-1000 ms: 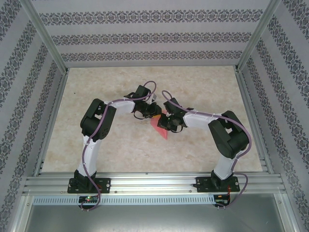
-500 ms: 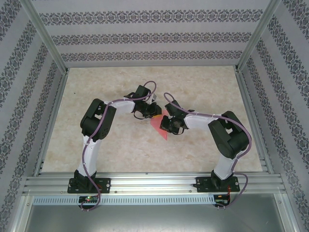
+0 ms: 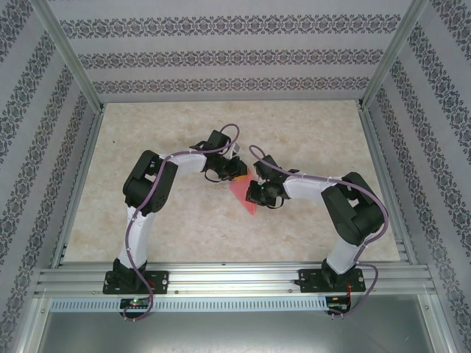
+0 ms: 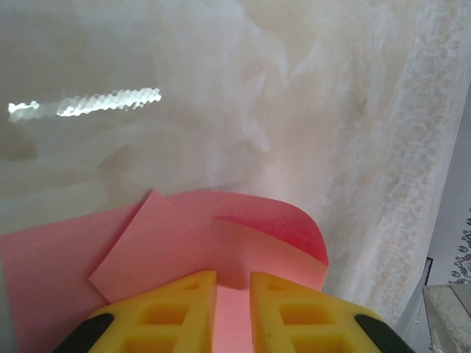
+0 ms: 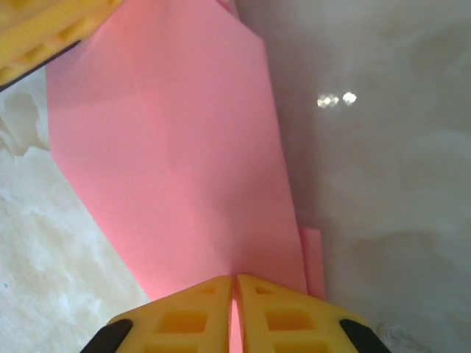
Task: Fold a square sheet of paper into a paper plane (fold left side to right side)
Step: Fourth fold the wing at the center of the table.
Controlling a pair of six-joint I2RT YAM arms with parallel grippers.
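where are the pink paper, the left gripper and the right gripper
pink paper (image 5: 169, 147): right wrist view, flat middle of the sheet
left gripper (image 4: 232, 283): left wrist view, gap between its yellow fingertips
right gripper (image 5: 234, 283): right wrist view, seam where its yellow fingertips meet

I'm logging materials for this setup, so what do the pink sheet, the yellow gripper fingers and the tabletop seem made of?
Pink sheet: thin matte paper; it holds a folded corner and curls softly at one edge.
Yellow fingers: probably plastic, dull finish, with hollow ribbed pockets.
Tabletop: cream marbled pattern, glossy enough to reflect a light; stone or laminate, unclear.
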